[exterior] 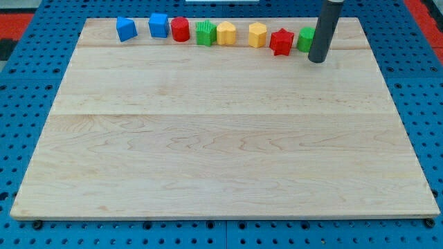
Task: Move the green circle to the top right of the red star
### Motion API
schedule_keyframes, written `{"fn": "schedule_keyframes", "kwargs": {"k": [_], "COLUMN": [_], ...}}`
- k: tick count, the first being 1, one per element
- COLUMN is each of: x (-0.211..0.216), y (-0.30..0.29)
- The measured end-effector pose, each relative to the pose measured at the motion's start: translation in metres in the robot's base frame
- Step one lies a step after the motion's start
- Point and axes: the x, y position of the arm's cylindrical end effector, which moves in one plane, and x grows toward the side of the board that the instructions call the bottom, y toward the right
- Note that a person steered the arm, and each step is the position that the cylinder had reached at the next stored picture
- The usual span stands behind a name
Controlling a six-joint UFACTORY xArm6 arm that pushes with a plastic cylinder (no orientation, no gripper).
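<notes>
The green circle [305,39] sits near the view's top right, partly hidden behind my rod. The red star [281,42] lies just to its left, touching or nearly touching it. My tip [316,60] rests on the board right at the green circle's lower right side, in contact or nearly so.
A row of blocks runs along the top edge: a blue block [126,29], a blue cube [159,25], a red cylinder [181,30], a green star-like block [205,33], a yellow block [226,32] and a yellow hexagon [257,34]. The wooden board [221,138] ends close behind them.
</notes>
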Motion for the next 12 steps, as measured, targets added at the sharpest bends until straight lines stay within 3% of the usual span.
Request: {"fn": "schedule_keyframes", "kwargs": {"k": [2,6,9,12], "x": [-0.017,-0.005,-0.071,-0.022], "y": [0.001,0.003,0.008,-0.012]}}
